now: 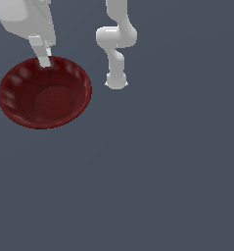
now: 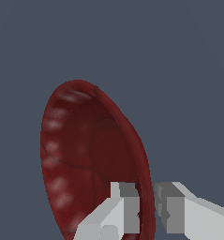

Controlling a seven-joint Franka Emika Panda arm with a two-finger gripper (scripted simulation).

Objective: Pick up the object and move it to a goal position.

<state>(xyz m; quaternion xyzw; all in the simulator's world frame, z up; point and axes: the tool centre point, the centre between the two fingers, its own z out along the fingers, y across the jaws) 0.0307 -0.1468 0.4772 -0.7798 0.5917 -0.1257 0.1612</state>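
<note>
My gripper [image 2: 148, 208] straddles the rim of the bowl [image 1: 45, 93], 1 finger inside the wall and 1 outside, pinched onto it or nearly so. In the exterior view I meet the rim at about 12 o'clock, so the bowl's body lies toward 6 o'clock from me. The bowl is round, without a long axis. No goal marker shows, and my fingertips are in view.
</note>
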